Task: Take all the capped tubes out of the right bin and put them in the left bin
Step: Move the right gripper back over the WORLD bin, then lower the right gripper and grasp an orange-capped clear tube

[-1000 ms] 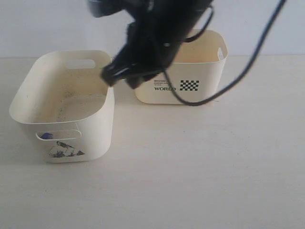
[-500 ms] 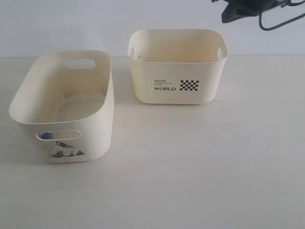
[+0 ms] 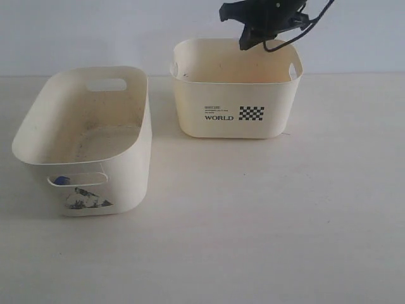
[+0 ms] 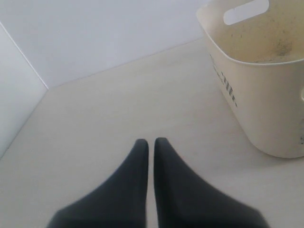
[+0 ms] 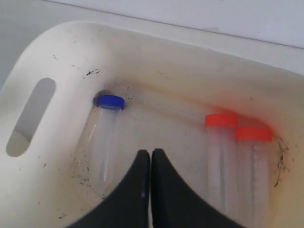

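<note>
The right bin, printed "WORLD", stands at the back. My right gripper hangs over its far rim. In the right wrist view that gripper is shut and empty above the bin's floor. A blue-capped tube lies to one side of the fingertips, and two orange-red-capped tubes lie side by side on the other. The left bin stands front left, and a blue cap shows through its slot. My left gripper is shut and empty over bare table beside the left bin.
A pale wall runs behind both bins. The beige tabletop spreads out in front of and between them. A dark cable trails from the right arm near the top edge. The left arm is out of the exterior view.
The right arm swung from beside the left bin's rim to the upper right, then came in over the right bin. The bins have not moved.
</note>
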Action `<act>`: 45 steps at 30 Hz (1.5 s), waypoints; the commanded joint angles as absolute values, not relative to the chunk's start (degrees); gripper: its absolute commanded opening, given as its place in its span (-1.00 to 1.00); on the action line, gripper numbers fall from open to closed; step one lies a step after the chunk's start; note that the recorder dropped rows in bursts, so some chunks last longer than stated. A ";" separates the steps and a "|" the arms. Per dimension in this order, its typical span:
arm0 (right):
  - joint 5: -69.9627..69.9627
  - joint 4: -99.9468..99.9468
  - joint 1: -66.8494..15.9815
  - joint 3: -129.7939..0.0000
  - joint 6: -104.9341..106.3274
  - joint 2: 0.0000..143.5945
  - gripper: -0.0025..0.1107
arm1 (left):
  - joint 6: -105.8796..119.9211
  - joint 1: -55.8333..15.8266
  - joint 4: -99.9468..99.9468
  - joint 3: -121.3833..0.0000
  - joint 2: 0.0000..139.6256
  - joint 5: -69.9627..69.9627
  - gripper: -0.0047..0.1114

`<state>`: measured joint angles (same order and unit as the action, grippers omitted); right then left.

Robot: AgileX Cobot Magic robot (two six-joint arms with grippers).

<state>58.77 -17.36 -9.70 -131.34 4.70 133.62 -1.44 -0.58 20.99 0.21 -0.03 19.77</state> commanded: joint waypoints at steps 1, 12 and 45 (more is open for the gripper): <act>58.93 -14.20 -11.97 -133.30 1.93 135.73 -0.96 | -1.98 -0.56 21.08 0.00 0.00 19.67 -0.84; 59.17 5.75 -16.20 -133.30 -2.96 137.41 -0.96 | -1.98 -0.56 21.08 0.00 0.00 19.67 -0.84; 57.27 7.81 -16.66 -133.30 -11.51 142.91 0.08 | -1.98 -0.56 21.08 0.00 0.00 19.67 -0.84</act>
